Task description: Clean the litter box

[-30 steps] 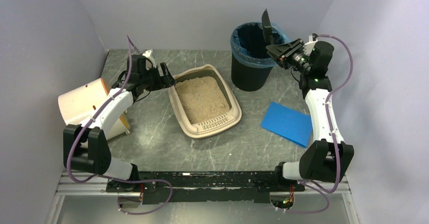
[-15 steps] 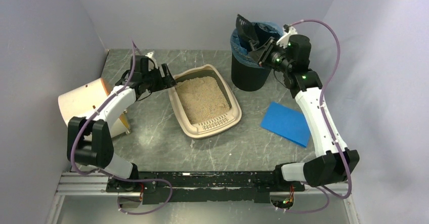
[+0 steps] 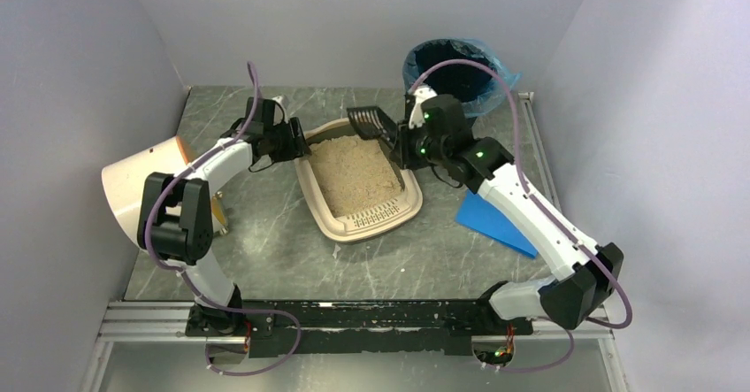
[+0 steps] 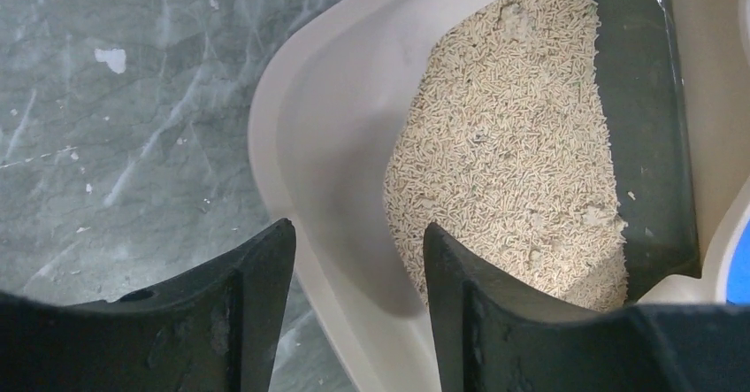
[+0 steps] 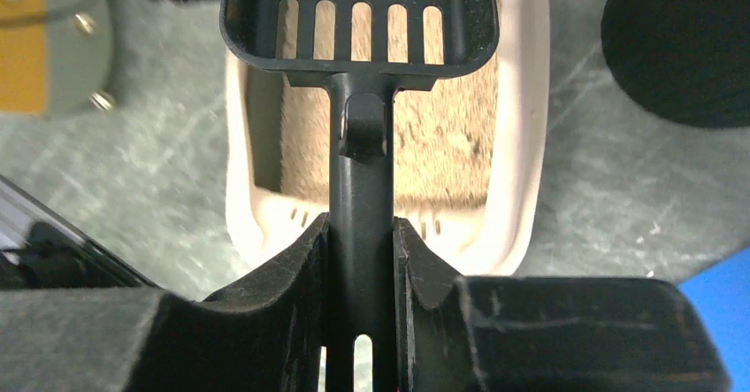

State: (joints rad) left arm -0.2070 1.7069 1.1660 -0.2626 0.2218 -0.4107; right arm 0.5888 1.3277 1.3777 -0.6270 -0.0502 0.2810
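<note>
The beige litter box (image 3: 409,199) lies mid-table, with tan litter (image 3: 355,172) inside and its slotted lip toward the arms. My left gripper (image 3: 297,143) is open astride the box's left rim (image 4: 274,118). One finger is outside the wall and the other is over the litter (image 4: 504,144), with a gap showing on each side. My right gripper (image 3: 402,140) is shut on the handle of a black slotted scoop (image 3: 370,121). The scoop (image 5: 361,144) hangs empty above the box's far end, clear of the litter (image 5: 442,144).
A black round bin with a blue liner (image 3: 453,66) stands behind the box to the right, and its side (image 5: 681,47) shows in the right wrist view. A blue sheet (image 3: 497,217) lies flat at the right. A cream drum (image 3: 141,184) lies on its side at the left wall.
My right arm swung left from above the bin, carrying the scoop over the litter box's far end. My left gripper's jaws narrowed around the box's left rim.
</note>
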